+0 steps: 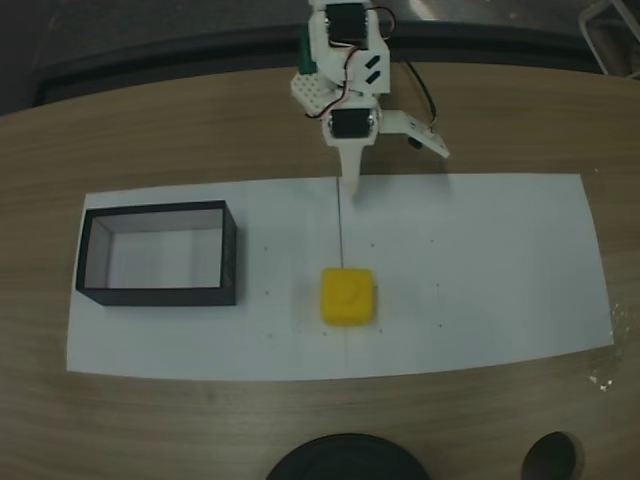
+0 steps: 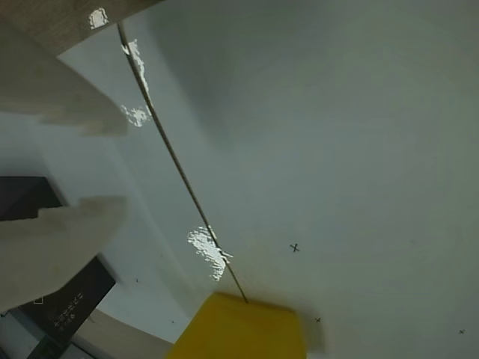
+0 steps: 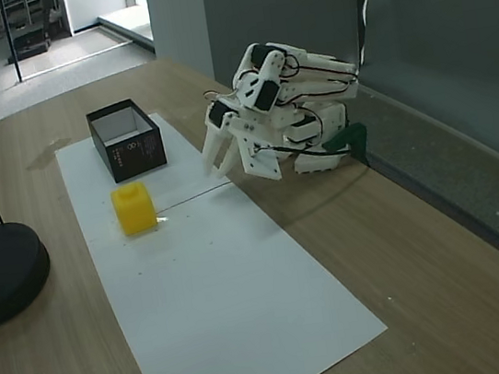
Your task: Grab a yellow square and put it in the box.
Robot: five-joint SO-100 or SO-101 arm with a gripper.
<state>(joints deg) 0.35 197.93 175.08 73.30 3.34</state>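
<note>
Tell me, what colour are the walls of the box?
Black walls, with a pale whitish inside; the box shows this best in a fixed view.

We see the white arm [image 3: 289, 107] folded low at the far edge of the table, its segments stacked back on themselves above the base. In a fixed view the gripper [image 1: 395, 170] points toward the near side, one finger [image 1: 351, 170] straight down the picture and the other [image 1: 420, 135] splayed out to the right, so the jaws stand wide apart with nothing between them. In the wrist view two pale fingers [image 2: 52, 243] enter from the left edge, separated by a clear gap.
</note>
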